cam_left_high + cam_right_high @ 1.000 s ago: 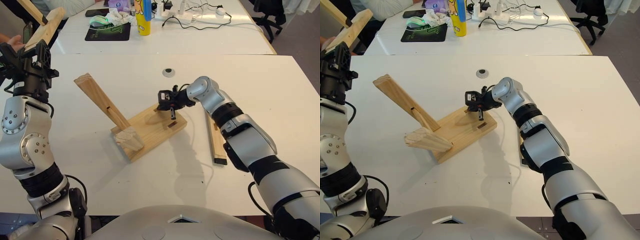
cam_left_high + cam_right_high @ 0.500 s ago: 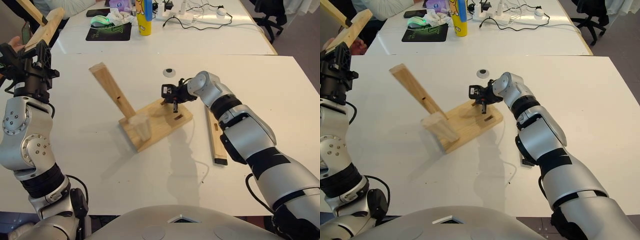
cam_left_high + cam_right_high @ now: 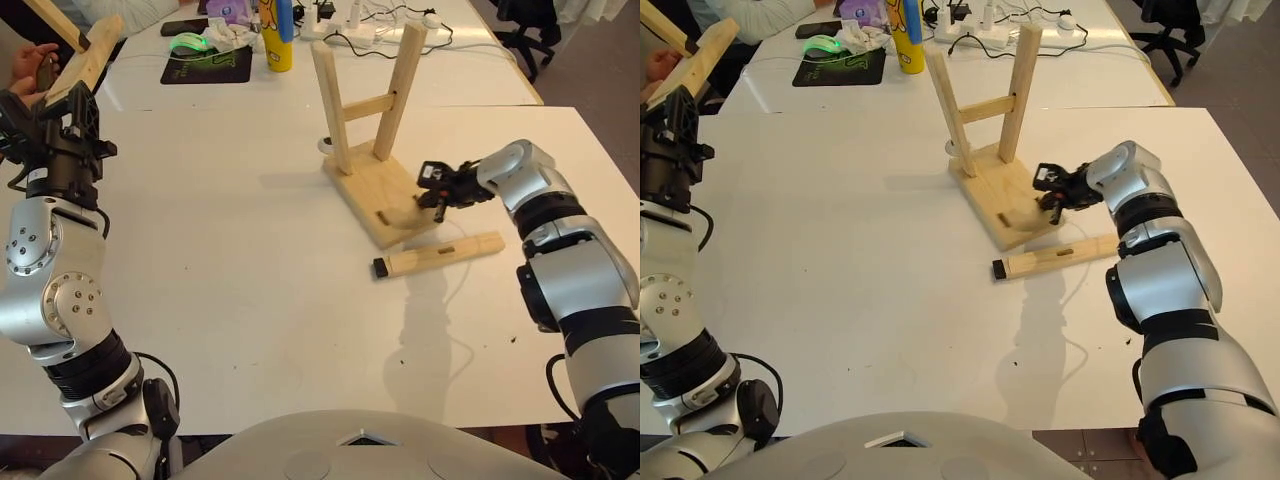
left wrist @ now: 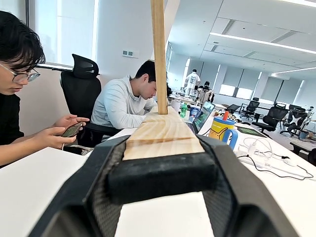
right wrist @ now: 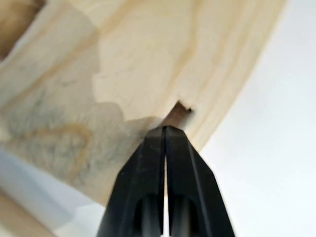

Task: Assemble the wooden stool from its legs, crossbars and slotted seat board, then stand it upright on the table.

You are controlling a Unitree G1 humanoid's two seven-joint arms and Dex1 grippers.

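The white table [image 3: 230, 260] holds the seat board [image 3: 372, 192], lying flat with two legs [image 3: 330, 100] and a crossbar [image 3: 368, 107] sticking up. A loose leg [image 3: 437, 254] lies just beside it. My left gripper [image 3: 68, 108], held high, squeezes a wood piece [image 4: 163, 136] whose top is cut off. My right gripper [image 5: 165, 131] is pinched tight together at the board's slot [image 5: 181, 109], and what is under its tips is hidden.

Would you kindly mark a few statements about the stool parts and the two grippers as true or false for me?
1. Two legs stand up from the seat board, joined by a crossbar. True.
2. The loose leg lies on top of the seat board. False: it lies on the table beside the board.
3. The left gripper holds a wooden piece. True.
4. The right gripper has its fingers spread wide. False: they are pressed together, with the tips at a slot in the board's edge.
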